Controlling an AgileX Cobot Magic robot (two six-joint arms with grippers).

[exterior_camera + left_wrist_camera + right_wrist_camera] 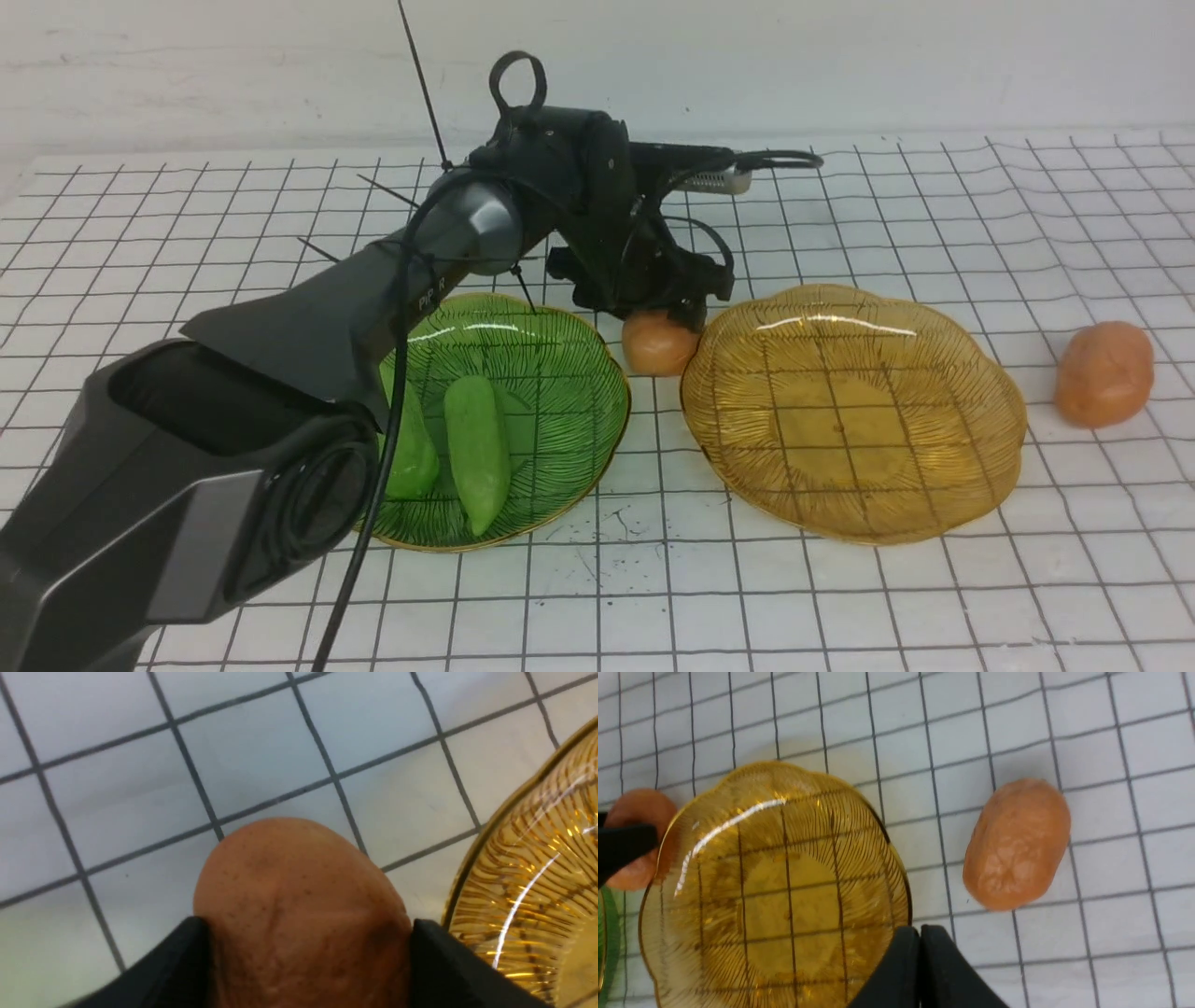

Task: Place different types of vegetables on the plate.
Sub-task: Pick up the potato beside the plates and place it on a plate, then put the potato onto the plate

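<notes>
Two light-green pods (pixel 476 448) lie side by side in the green plate (pixel 569 373); the nearer arm partly hides one. The amber plate (pixel 934 485) has nothing in it. One orange-brown potato (pixel 656 343) rests on the table between the two plates. My left gripper (pixel 667 313) is down over it. In the left wrist view both black fingers (pixel 444 966) press against the sides of this potato (pixel 299 896). A second potato (pixel 1103 373) lies on the table to the right of the amber plate. My right gripper (pixel 920 933) hovers shut, holding nothing, high over the table.
The table is covered by a white cloth with a black grid (pixel 840 597). My left arm (pixel 280 392) crosses over the green plate's left side. The amber plate's rim (pixel 472 858) sits close beside the gripped potato.
</notes>
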